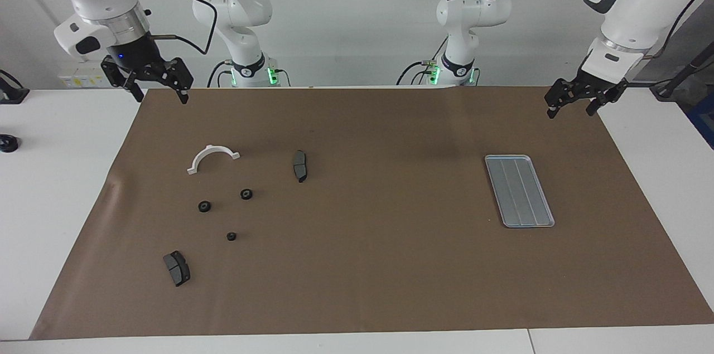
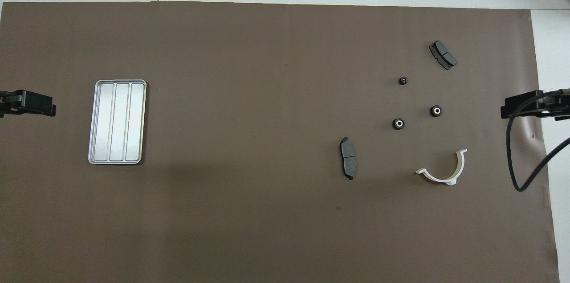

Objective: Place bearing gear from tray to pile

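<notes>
Three small black gears (image 1: 204, 206) lay on the brown mat (image 1: 362, 276) among the pile (image 1: 213, 158) at the right arm's end. The tray (image 1: 520, 190) lay at the left arm's end. The left gripper (image 1: 574, 104) and the right gripper (image 1: 159, 92) hung spread apart, holding nothing.

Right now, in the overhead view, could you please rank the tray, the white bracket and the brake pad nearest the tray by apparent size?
1. tray
2. white bracket
3. brake pad
</notes>
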Robot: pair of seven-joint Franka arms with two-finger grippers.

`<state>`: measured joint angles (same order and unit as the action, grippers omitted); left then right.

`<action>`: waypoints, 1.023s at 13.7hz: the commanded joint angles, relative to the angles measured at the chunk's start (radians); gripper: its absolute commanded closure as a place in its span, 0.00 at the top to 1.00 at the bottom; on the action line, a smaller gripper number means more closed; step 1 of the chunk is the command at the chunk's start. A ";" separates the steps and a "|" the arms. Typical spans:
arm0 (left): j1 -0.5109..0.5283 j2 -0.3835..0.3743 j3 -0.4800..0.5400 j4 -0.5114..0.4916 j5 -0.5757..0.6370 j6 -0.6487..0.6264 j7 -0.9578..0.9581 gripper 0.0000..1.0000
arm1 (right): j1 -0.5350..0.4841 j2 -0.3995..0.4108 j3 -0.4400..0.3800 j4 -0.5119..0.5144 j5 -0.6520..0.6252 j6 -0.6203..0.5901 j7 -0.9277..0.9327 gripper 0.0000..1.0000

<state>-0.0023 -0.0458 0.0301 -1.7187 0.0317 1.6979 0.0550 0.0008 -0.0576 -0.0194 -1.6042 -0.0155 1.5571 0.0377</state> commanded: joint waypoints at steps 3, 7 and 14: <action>0.011 -0.032 -0.009 -0.036 0.022 0.014 0.005 1.00 | -0.008 0.019 0.002 0.029 0.009 -0.026 -0.007 1.00; 0.011 -0.032 -0.009 -0.036 0.022 0.014 0.005 1.00 | -0.008 0.013 0.004 0.029 0.009 -0.026 -0.007 1.00; 0.011 -0.032 -0.009 -0.038 0.022 0.014 0.005 1.00 | -0.015 0.002 0.002 0.023 0.008 -0.040 -0.010 1.00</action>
<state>-0.0023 -0.0466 0.0301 -1.7191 0.0317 1.6979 0.0550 -0.0045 -0.0524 -0.0210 -1.5922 -0.0118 1.5410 0.0377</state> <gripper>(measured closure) 0.000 0.000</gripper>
